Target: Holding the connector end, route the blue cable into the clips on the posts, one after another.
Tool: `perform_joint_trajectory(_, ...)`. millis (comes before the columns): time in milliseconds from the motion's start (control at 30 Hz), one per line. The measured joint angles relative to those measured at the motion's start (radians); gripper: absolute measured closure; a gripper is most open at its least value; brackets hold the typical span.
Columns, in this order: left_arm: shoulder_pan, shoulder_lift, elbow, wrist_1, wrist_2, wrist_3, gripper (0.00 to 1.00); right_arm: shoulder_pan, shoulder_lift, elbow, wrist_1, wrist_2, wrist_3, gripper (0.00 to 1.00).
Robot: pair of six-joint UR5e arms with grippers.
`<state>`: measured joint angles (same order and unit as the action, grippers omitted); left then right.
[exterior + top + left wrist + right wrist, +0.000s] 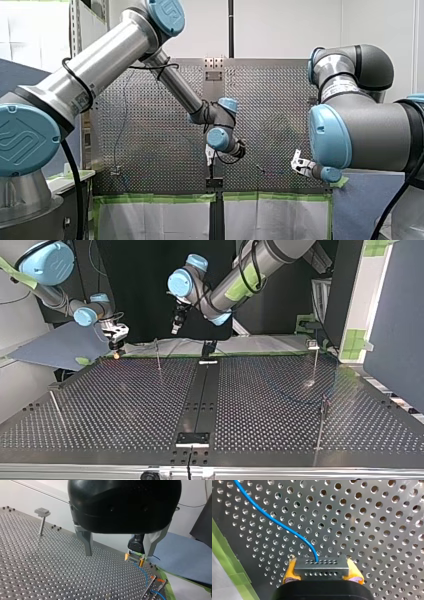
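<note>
1. My right tool is clamped on the connector. Its yellow pads press on the two short ends of the small grey block. In the top view this tool sits at the upper left of the frame, at the far edge of the perforated counter.
2. The blue cable leaves a hole near the middle of the connector's face. From there it curves away over the counter in a loose arc, with no tension showing.
3. My left tool hovers over the counter. Its metal fingers are apart with nothing between them, and the right tool and connector lie just ahead of it.
4. A post carrying a clip stands well apart, off to the side of the left tool. I cannot tell whether the cable is seated in any clip.
5. Handling, as I judge it:
   - The cable looks thin, light and limp, so it should trail after the connector, sag between posts and tend to curl.
   - The connector is the only rigid part and the right place to hold, gripped across its ends as it is now.
   - The weak spot is probably where the wire enters the block, so sharp tugs or tight bends there are risky.
   - If the slack misbehaves, the free left tool could pinch the cable a little behind the connector.
</note>
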<state>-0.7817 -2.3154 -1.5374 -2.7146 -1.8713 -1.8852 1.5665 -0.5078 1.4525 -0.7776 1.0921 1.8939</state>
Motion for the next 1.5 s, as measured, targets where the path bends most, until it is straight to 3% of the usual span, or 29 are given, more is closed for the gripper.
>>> perform_joint_trajectory(567,0.001,0.166,-0.166,0.037,-0.002,0.005,0.0,0.009,0.002,0.0,-0.01,-0.001,0.014,1.0)
perform_joint_trajectory(1000,-0.004,0.293,-0.293,0.012,0.0,0.041,0.0,0.013,0.005,0.0,-0.015,-0.001,0.02,1.0)
perform_joint_trajectory(1233,-0.004,0.356,-0.356,-0.036,0.0,0.042,0.0,0.014,0.007,0.0,-0.017,-0.001,0.021,1.0)
perform_joint_trajectory(1367,-0.001,0.39,-0.389,-0.067,-0.001,0.044,0.0,0.012,0.006,0.0,-0.012,0.006,0.012,1.0)
perform_joint_trajectory(1500,0.0,0.429,-0.405,-0.08,-0.001,0.04,0.0,0.005,-0.001,0.0,0.01,0.027,-0.011,1.0)
